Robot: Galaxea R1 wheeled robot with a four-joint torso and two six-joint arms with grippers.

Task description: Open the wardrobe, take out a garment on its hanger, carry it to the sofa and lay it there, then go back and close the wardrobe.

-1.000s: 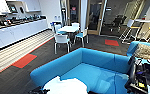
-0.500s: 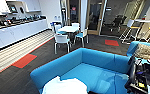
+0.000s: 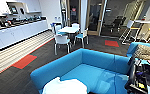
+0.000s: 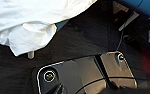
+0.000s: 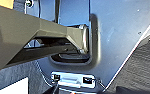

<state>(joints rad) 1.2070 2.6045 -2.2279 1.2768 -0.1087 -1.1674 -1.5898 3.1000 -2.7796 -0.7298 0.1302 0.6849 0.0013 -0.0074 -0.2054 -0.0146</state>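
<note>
Fingers of both grippers: cannot tell, open or closed. White T-shirt (image 3: 64, 87) lies on blue sofa (image 3: 96, 72), near its front arm; dark carpet (image 4: 91, 37) below its hanging edge.

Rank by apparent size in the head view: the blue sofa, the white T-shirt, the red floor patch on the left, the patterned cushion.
1. The blue sofa, by far the largest.
2. The white T-shirt, though it lies nearest the camera, which enlarges it.
3. The red floor patch and the patterned cushion look about alike; I would not rank them.
</note>
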